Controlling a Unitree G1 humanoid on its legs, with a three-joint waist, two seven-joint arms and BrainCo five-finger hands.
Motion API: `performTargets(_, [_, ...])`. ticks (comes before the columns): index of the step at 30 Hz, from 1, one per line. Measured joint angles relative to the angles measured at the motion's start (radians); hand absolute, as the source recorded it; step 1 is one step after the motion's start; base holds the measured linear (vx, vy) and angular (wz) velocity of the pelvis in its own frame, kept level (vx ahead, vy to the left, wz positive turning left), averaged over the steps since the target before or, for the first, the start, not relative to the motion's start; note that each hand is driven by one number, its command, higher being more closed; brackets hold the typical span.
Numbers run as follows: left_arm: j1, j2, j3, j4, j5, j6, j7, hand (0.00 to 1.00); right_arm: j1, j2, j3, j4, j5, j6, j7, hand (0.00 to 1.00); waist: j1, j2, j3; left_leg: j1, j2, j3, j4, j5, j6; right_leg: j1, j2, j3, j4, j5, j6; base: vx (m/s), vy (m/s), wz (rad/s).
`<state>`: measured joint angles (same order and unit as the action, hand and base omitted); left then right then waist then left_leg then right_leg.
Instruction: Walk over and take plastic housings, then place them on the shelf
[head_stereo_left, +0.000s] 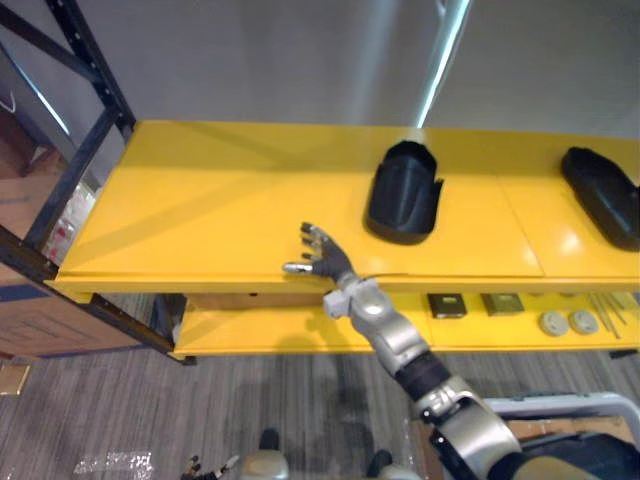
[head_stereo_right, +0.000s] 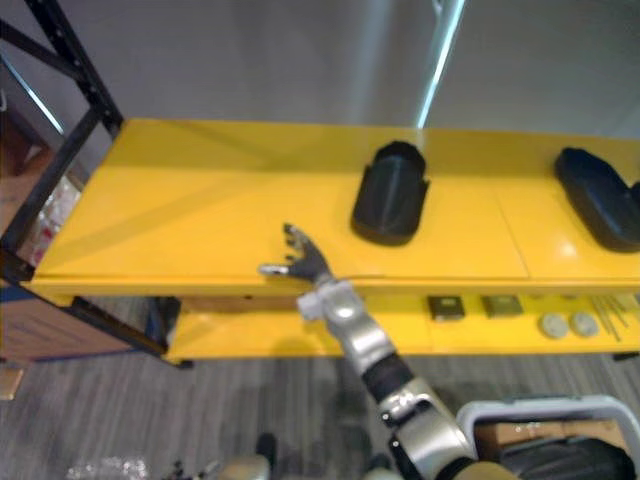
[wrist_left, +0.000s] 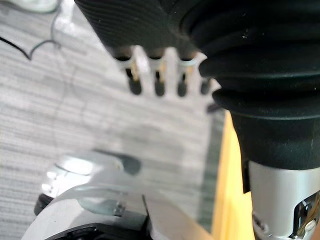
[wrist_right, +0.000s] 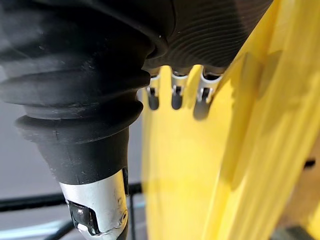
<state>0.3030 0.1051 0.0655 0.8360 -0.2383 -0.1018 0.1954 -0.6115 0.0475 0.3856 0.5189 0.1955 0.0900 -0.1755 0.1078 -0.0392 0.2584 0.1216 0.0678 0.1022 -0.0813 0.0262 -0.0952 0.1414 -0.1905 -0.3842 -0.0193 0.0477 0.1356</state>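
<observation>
I find the left hand (wrist_left: 159, 82) nearest, hanging low over the grey carpet (wrist_left: 75, 115), its fingers loose and apart with nothing in them. The right hand (head_stereo_left: 320, 255) reaches forward to the front lip of the yellow shelf (head_stereo_left: 200, 210). Its fingers are spread and straight and it is empty; whether it touches the edge or hovers just above it I cannot tell. With neither hand carrying a part and black plastic housings already lying on the top deck, I judge the task partly done. The next step would be another fetch, if stock is left. A pale-rimmed bin (head_stereo_right: 540, 408) at lower right holds dark shapes that I cannot identify. On the lower deck (head_stereo_left: 260, 330) I count two dark square parts (head_stereo_left: 446, 304), two pale discs (head_stereo_left: 552, 322) and a few thin rods (head_stereo_left: 605, 310). On the top deck I count two housings. The first housing (head_stereo_left: 403, 192) lies just past the right hand and to its right. The second housing (head_stereo_left: 600, 195) lies well apart at the right end, partly cut off. The black rack frame (head_stereo_left: 90, 60) stands at the far left.
</observation>
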Motion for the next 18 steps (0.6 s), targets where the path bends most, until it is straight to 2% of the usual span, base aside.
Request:
performTargets(8, [0.000,-0.027,-0.001,0.000,-0.023,-0.006,0.021,0.00,-0.030,0.028,-0.067,0.053,-0.044,0.001,-0.178,0.00,0.017,0.037,0.007,0.000,-0.003,-0.019,0.000,0.004,0.001,0.020,0.000,-0.025,-0.015,0.004,0.002,-0.01,0.001,0.07])
performTargets(12, [0.000,-0.034,-0.001,0.000,-0.040,-0.006,0.021,0.00,-0.070,0.032,-0.167,0.096,-0.030,-0.001,-0.267,0.00,0.020,0.048,0.012,0.000,-0.007,-0.037,0.000,0.005,0.001,0.034,-0.001,-0.039,-0.023,0.005,0.003,-0.02,0.002,0.10])
performTargets(18, [0.000,-0.037,-0.011,-0.002,-0.040,-0.006,0.018,0.00,-0.107,0.019,-0.257,0.126,0.010,-0.005,-0.308,0.00,0.022,0.061,0.019,-0.001,-0.007,-0.039,0.000,0.005,0.001,0.037,-0.002,-0.047,-0.025,0.005,0.003,0.00,0.000,0.01])
